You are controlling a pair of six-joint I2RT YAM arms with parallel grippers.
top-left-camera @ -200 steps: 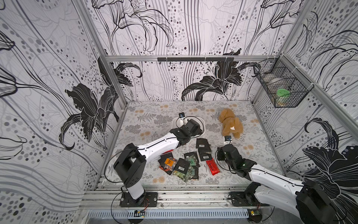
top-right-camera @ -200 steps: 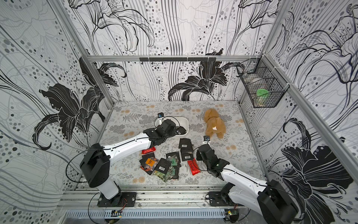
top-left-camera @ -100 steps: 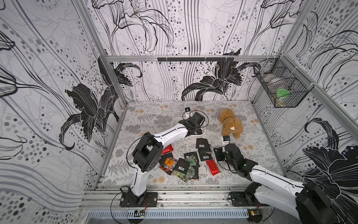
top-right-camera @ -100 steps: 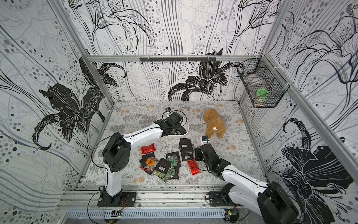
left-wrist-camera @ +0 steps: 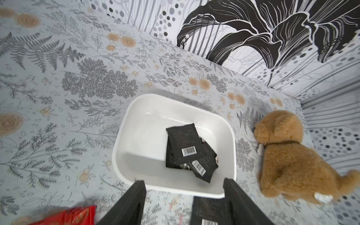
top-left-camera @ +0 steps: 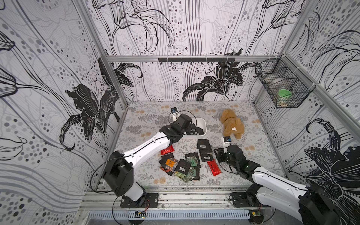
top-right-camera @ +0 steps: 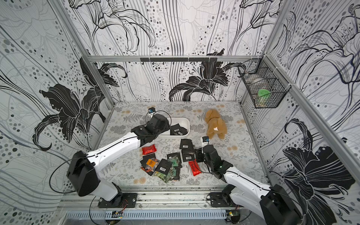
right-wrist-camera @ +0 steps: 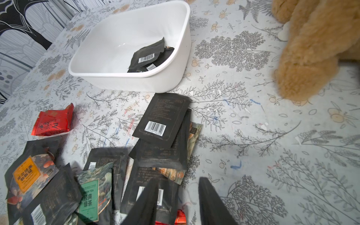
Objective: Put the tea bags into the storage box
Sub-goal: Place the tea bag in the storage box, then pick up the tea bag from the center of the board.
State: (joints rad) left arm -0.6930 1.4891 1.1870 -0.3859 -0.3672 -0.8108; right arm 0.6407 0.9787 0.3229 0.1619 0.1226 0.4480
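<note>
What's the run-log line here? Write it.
left end effector: open, empty, over storage box rim | in box: black tea bags | right end effector: open, over loose tea bags on table

- I find the storage box (left-wrist-camera: 148, 136) open-topped; its floor is bare at the end away from the plush dog (left-wrist-camera: 288, 155).
- My left gripper (left-wrist-camera: 184, 183) hangs over the near rim, jaws apart.
- Loose tea bags (top-left-camera: 183, 165) crowd the front middle; the table (top-left-camera: 152, 115) behind the box lies bare.

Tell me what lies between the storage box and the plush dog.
Only bare floral table cover separates the storage box from the plush dog; the left wrist view shows it plainly.
</note>
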